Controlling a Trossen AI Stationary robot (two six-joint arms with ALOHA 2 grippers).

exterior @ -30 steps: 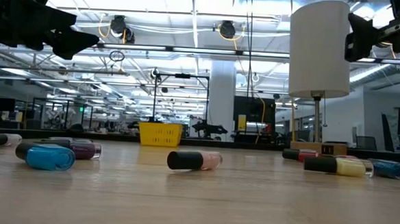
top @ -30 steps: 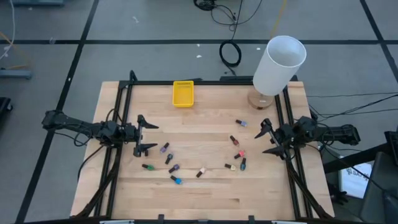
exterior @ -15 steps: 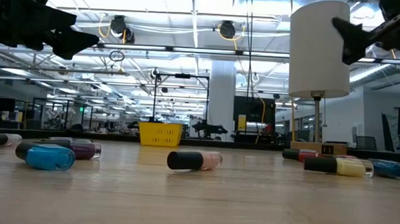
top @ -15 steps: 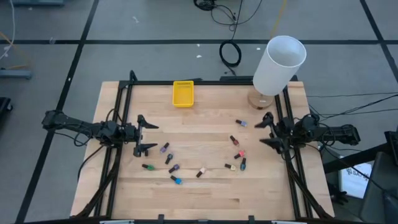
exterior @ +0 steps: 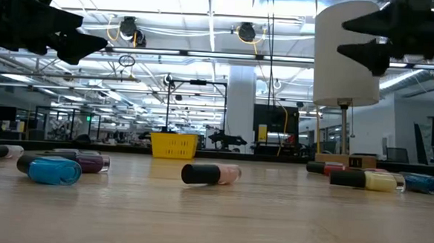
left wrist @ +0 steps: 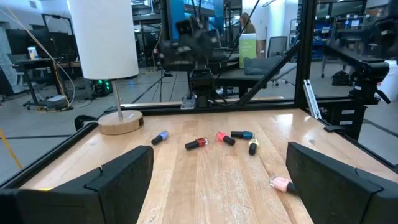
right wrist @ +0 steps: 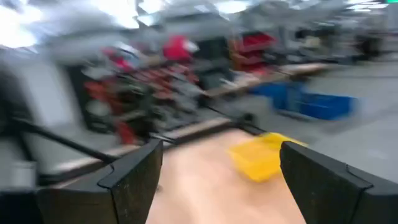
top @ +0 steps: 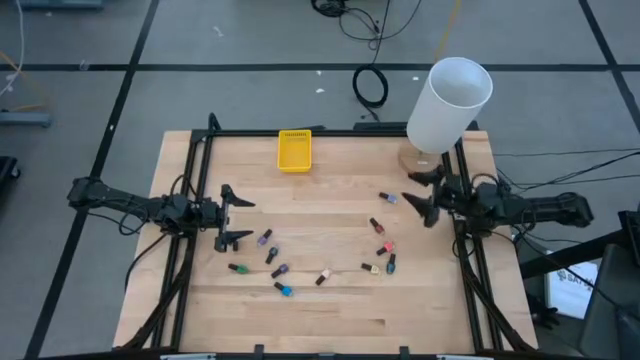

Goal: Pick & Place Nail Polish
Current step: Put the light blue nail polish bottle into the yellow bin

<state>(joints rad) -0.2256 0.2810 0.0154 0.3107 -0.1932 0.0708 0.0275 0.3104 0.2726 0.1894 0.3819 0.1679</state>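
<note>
Several nail polish bottles lie on their sides on the wooden table, a left group [top: 270, 256] and a right group [top: 383, 247]. In the low view they show in several colours, blue and pink among them. My left gripper [top: 233, 216] hangs open above the table's left side, level, and the bottles [left wrist: 225, 137] lie beyond its fingers. My right gripper [top: 414, 192] hangs open over the right side, above the bottle [top: 388, 198] nearest the lamp. It shows high in the low view [exterior: 357, 38].
A small yellow bin [top: 294, 150] stands at the far edge and shows blurred in the right wrist view [right wrist: 261, 155]. A lamp with a white shade [top: 448, 105] stands on a wooden base at the far right corner. A black frame [top: 200, 170] borders the table.
My right gripper has risen and swung toward the table's far edge and a little toward the left, turning from the near-side bottles toward the yellow bin. It has stayed open.
</note>
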